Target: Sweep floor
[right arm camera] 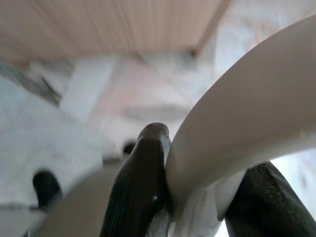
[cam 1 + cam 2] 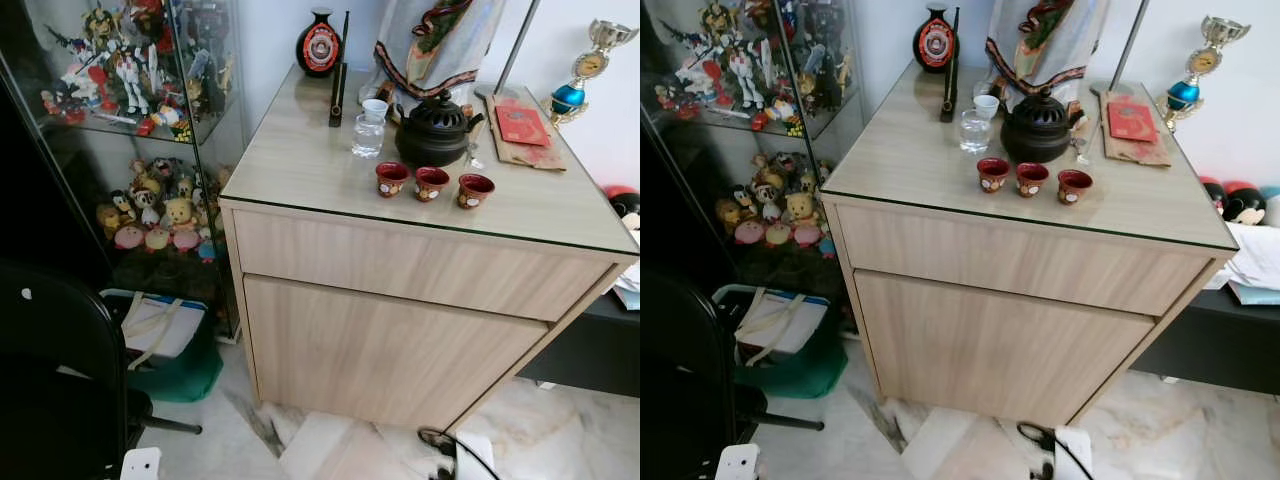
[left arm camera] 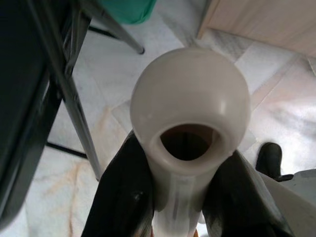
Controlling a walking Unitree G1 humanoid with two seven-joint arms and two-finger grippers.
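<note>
My left gripper (image 3: 185,165) is shut on a white plastic handle (image 3: 190,94) whose rounded end has a hole in it. That handle end stands over the pale marble floor (image 3: 98,79), close to a chair leg. My right gripper (image 1: 202,170) is shut on a second white handle (image 1: 247,98), a curved one, held low above the floor before the wooden cabinet. In the left eye view a white tip (image 2: 140,466) shows at the bottom left and a white piece (image 2: 472,455) with a black cable at the bottom right.
A light wooden cabinet (image 2: 380,340) stands straight ahead, topped with a black teapot (image 2: 432,130) and three red cups. A glass case of figurines (image 2: 150,120), a green bin (image 2: 185,372) and a black chair (image 2: 50,370) are on the left. A low dark shelf (image 2: 590,350) is on the right.
</note>
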